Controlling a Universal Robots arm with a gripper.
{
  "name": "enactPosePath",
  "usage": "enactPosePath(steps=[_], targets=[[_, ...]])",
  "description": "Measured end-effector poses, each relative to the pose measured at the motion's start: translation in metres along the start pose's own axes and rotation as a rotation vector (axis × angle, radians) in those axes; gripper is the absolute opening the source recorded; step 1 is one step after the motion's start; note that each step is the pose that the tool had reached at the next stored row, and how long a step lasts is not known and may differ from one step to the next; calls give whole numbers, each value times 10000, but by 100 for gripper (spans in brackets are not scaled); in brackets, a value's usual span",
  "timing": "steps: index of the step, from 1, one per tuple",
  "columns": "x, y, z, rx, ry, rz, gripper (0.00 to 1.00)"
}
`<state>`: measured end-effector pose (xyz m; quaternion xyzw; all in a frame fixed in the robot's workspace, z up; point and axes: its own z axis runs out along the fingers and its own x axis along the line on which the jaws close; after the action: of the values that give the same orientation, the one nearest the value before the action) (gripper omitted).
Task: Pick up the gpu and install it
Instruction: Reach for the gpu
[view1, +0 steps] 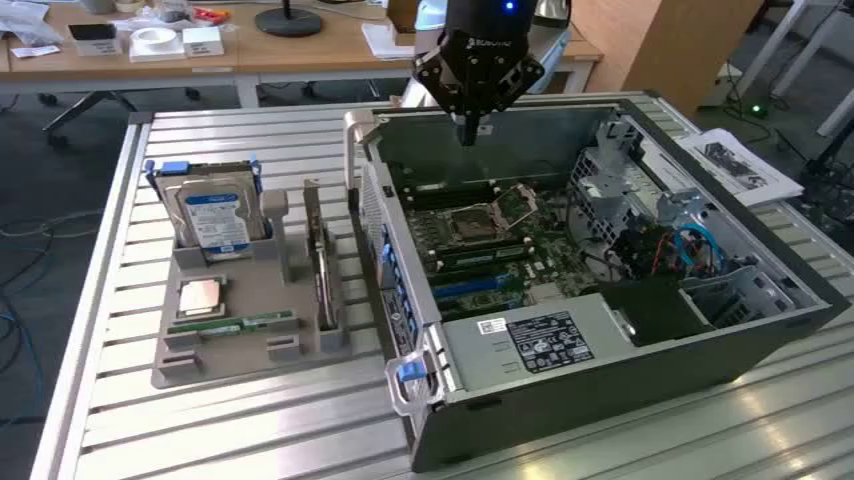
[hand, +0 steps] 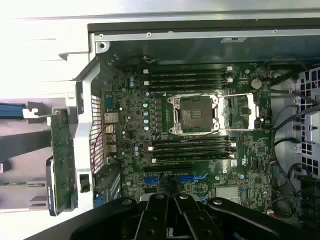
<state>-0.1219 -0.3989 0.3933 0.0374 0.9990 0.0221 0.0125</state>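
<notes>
The gpu stands edge-on in a slot of the grey holder, to the exterior view's left of the open computer case. In the wrist view the gpu shows as a thin green board with a silver bracket, just outside the case wall. My gripper hangs above the far end of the case, well away from the gpu. It is shut and holds nothing. The dark fingers press together over the motherboard, near its blue slots.
A hard drive with a blue-white label, a processor and a green memory stick share the holder. The open processor socket sits mid-board. Cables crowd the case's far side. Everything rests on a slatted metal table.
</notes>
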Motion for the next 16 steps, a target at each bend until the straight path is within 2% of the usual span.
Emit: enactPosePath(steps=[7, 16], targets=[[3, 0, 0, -1, -1, 1, 11], [79, -6, 1, 1, 0, 1, 11]])
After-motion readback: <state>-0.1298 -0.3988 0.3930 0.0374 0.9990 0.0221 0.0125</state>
